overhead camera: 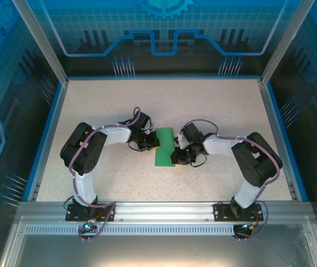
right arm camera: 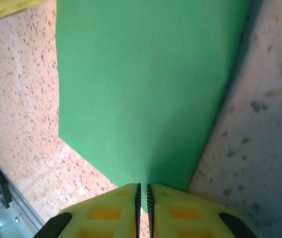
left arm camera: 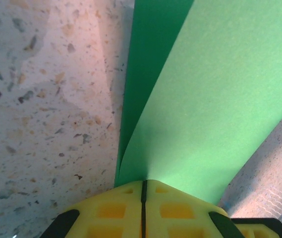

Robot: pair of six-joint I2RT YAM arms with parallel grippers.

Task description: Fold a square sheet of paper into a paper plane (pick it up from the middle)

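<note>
Paper (overhead camera: 164, 149), folded over, lies mid-table (overhead camera: 91, 111), well clear of every edge. Left gripper (left arm camera: 143, 186) pinches its left side, pads pressed together. Right gripper (right arm camera: 142, 188) is over the right side, holding nothing, with a hairline slit between pads. Risk: a pull could tear the sheet or skew the crease, and the left grip could slip.

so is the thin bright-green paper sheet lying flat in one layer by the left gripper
No, the paper sheet doubles over into two layers at the shut left gripper.
</note>
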